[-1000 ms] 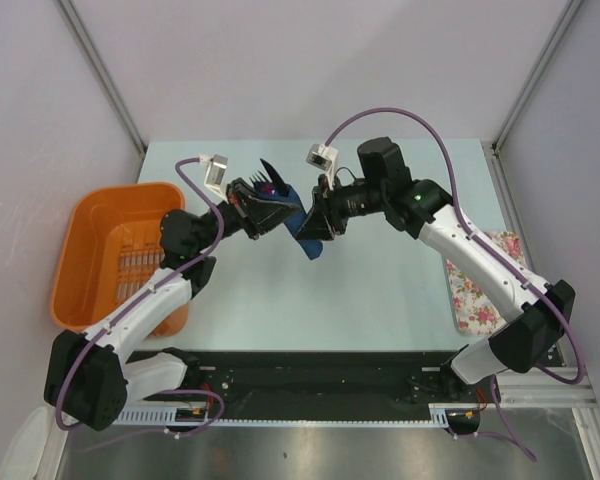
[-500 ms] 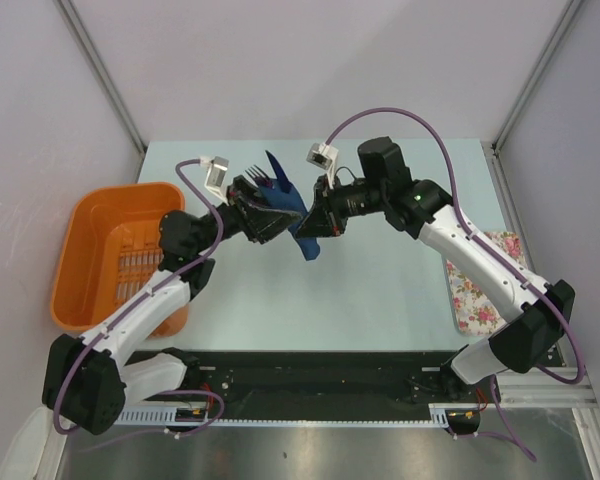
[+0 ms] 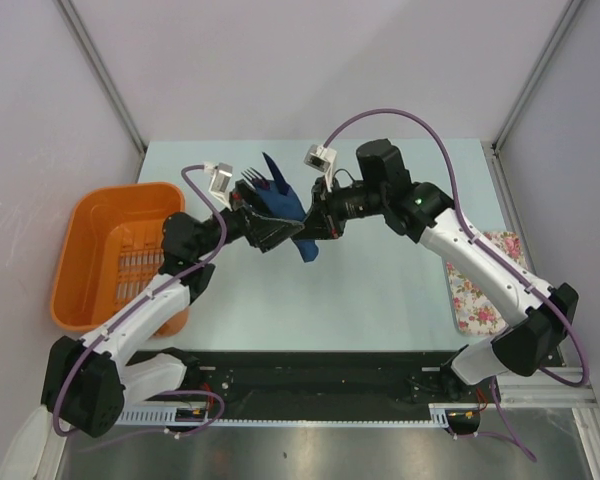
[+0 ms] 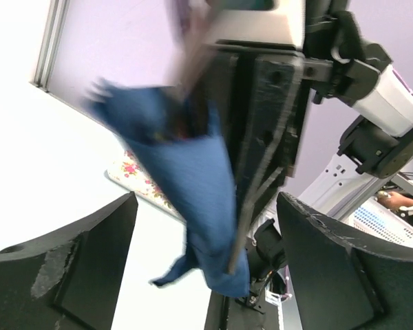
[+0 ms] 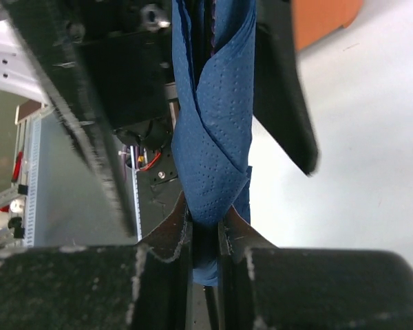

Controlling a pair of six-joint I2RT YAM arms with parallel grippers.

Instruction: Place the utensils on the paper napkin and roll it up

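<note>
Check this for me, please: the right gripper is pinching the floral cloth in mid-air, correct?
Not quite: the right gripper is pinching the navy paper napkin in mid-air, as the right wrist view shows; the floral cloth lies at the right edge of the table.

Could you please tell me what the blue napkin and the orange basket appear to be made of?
The blue napkin looks like matte paper tissue: tiny embossed dimples cover its twisted folds. The orange basket seems moulded plastic: smooth, uniformly coloured, with a slotted floor.
</note>
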